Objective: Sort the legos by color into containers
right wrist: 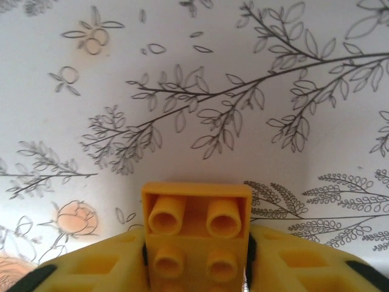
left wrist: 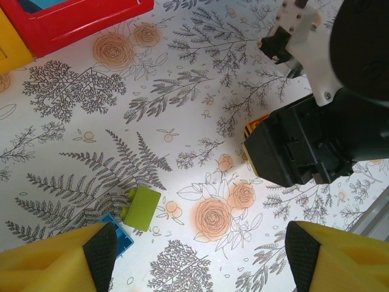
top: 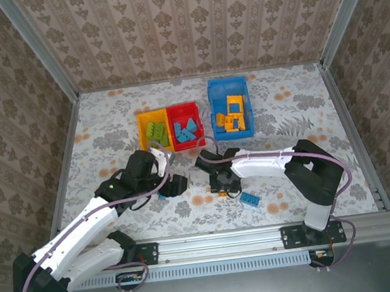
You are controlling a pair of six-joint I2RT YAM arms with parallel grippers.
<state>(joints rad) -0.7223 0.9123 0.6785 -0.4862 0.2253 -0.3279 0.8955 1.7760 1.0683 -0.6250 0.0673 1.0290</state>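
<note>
Brick (right wrist: 197,213), yellow, lies on the table (right wrist: 182,61) near the middle with the right claw (right wrist: 197,267) closed against both its sides, which is plain in the right wrist view, while from the top the claw's black body covers it. Left wrist view has the left claw (left wrist: 200,246) wide over one green brick (left wrist: 141,208) and one blue brick (left wrist: 120,236) touching it. Top view counts three bins at the far side, yellow bin (top: 152,113), red bin (top: 182,106), blue bin (top: 227,81), plus a second blue brick (top: 250,199) near, right of the claws: four loose bricks.
</note>
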